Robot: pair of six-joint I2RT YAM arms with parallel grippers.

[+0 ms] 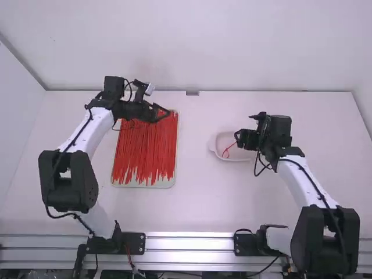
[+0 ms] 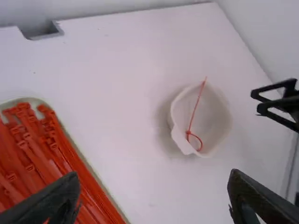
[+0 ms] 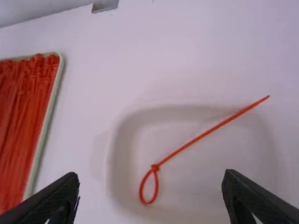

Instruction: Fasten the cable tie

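A red cable tie (image 3: 187, 145) with its loop closed lies in a small white dish (image 3: 131, 135), its tail sticking over the rim. The same tie (image 2: 194, 121) and dish (image 2: 219, 114) appear in the left wrist view, and the dish (image 1: 218, 141) sits right of centre in the high view. My right gripper (image 1: 239, 139) hovers over the dish, open and empty, the fingertips (image 3: 51, 198) wide apart. My left gripper (image 1: 163, 114) stands open above the far end of a tray (image 1: 174, 174) packed with several loose red cable ties (image 1: 145, 148).
The tray of ties (image 2: 32, 149) lies left of centre with bare white table between it and the dish. A grey notch (image 1: 192, 92) marks the table's far edge. White walls close in the back and sides.
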